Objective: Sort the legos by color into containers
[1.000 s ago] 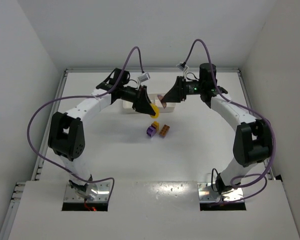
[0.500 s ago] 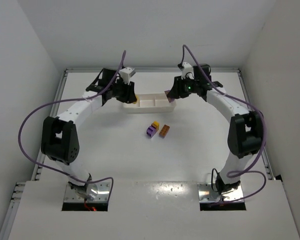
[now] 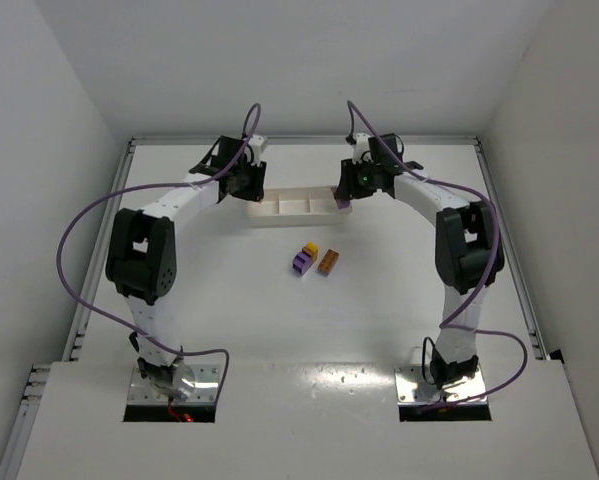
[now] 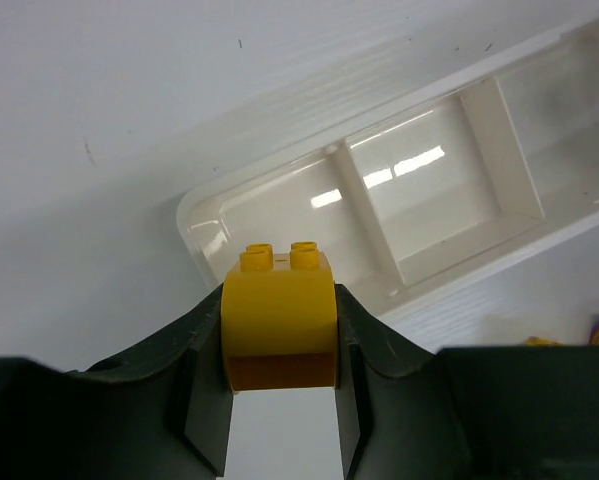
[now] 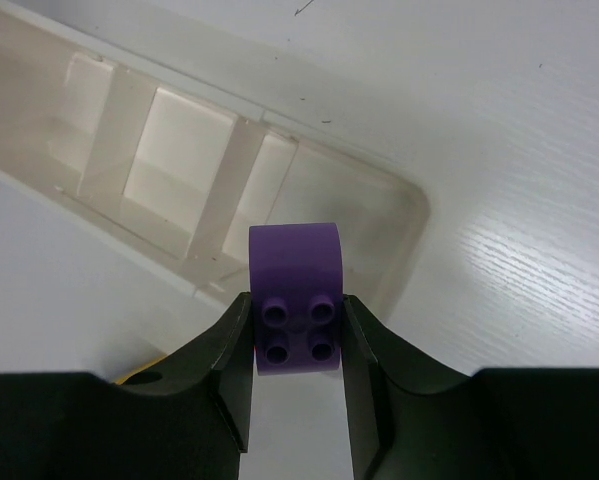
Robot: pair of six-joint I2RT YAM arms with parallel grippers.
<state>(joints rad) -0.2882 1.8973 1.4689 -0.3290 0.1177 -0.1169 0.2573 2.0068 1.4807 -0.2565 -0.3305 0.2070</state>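
The left hand (image 4: pixel 279 345) is pinching a yellow brick (image 4: pixel 279 305) above the left end of the white tray (image 4: pixel 191 212); the right hand (image 5: pixel 297 345) is clamping a purple brick (image 5: pixel 296 260) above its right end. In front of the tray, three loose bricks (image 3: pixel 303 261) are lying on the desk (image 3: pixel 229 300).

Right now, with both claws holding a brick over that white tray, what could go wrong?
1. The left gripper pinches the yellow brick seemingly just over the tray's end rim; released there, it might clip the rim and bounce out.
2. The right gripper holds the purple brick near the opposite end wall: similar risk.
3. On the table, the loose purple-and-yellow pair looks pressed together; grabbing one may drag the other.
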